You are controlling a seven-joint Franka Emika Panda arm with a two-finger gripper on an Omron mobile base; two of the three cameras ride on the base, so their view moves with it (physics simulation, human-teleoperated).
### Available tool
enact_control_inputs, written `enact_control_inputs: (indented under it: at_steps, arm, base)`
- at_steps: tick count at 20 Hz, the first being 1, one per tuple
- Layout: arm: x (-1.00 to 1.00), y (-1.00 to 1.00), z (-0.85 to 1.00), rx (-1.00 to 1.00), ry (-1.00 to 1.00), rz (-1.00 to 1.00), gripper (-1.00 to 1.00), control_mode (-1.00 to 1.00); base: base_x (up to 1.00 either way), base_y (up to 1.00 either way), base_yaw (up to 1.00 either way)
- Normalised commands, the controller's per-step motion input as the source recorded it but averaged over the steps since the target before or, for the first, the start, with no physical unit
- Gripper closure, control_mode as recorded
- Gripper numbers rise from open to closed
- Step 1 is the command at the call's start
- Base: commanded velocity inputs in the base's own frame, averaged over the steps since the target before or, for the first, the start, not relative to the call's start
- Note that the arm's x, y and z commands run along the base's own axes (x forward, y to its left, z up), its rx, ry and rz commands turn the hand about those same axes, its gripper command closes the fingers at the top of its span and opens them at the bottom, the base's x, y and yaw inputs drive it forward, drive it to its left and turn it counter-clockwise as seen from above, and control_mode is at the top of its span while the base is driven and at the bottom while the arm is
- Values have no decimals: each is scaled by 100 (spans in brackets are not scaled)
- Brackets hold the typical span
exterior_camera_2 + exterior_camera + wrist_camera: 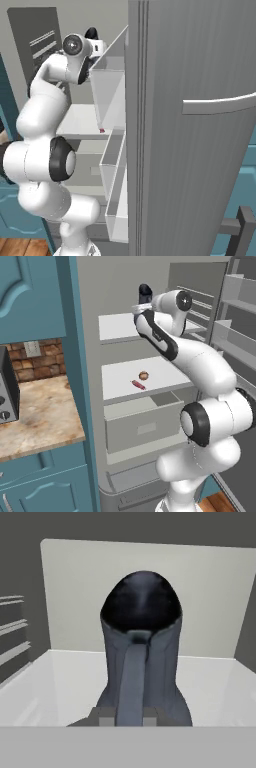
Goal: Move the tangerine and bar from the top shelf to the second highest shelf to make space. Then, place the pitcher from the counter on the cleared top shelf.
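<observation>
The dark blue-grey pitcher [141, 637] stands upright right in front of the hand camera, over the white top shelf [45, 687] of the fridge. My gripper [128, 716] is shut on its thin handle. From the left base view the pitcher [145, 291] pokes up above the hand, over the top shelf [114, 327]. Whether its base touches the board I cannot tell. On the second highest shelf [117, 387] lie the tangerine [143, 375] and, just in front of it, the red bar [138, 384]. The pitcher's top [91, 33] also peeks over the wrist in the right base view.
The open grey fridge door [200, 130] with its bins stands close on the right. A grey drawer [142, 423] juts out below the second shelf. To the left are a teal cabinet panel [80, 381], the marbled counter [40, 416] and a dark appliance [7, 388].
</observation>
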Motion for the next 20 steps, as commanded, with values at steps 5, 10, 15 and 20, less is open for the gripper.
enact_control_inputs:
  at_steps: [5,10,15,20]
  arm:
    - [57,-1,-18,0,0,0,100,-100]
    - [54,0,-16,0,0,0,100,-100]
    - [50,0,-15,0,0,0,-100,-100]
    - [25,0,-4,0,0,0,-100,-100]
  base:
    - [0,0,0]
    - [0,0,0]
    - [0,0,0]
    - [0,0,0]
